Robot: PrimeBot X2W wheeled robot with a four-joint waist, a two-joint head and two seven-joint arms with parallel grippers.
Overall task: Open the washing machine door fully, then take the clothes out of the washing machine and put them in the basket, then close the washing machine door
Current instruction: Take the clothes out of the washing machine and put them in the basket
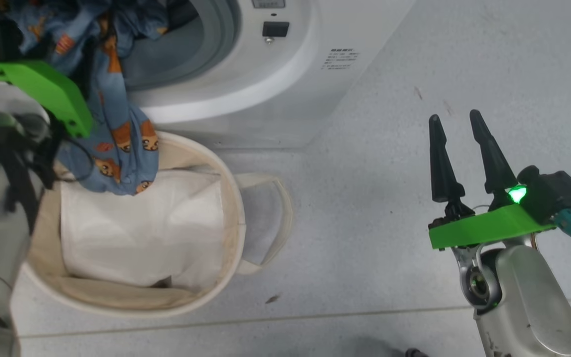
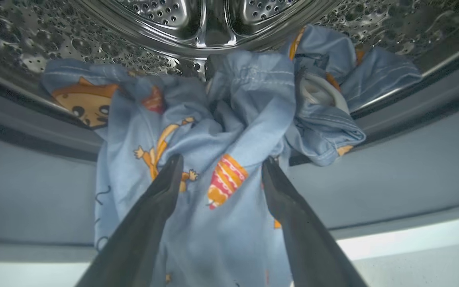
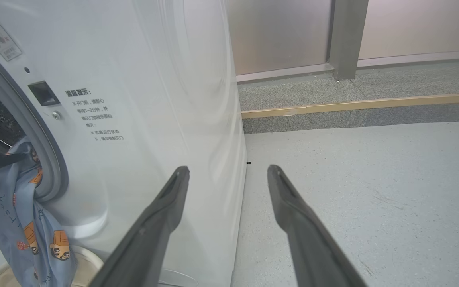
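The clothes (image 1: 122,148), blue fabric with orange bears, hang out of the washing machine (image 1: 275,84) mouth, and their lower end dangles over the basket (image 1: 231,218). In the left wrist view my left gripper (image 2: 221,160) is open at the drum mouth. Its fingers stand either side of a bunched fold of the clothes (image 2: 229,119). More fabric lies on the grey rubber ring. My right gripper (image 1: 454,115) is open and empty over the floor, right of the machine. The washing machine door is out of view.
A white liner sheet (image 1: 142,223) lies inside the basket. My left wrist's green mount (image 1: 42,89) and silver forearm cover the basket's left side. In the right wrist view the machine's white front (image 3: 153,99) is close on the left, with a raised kerb (image 3: 357,105) beyond grey floor.
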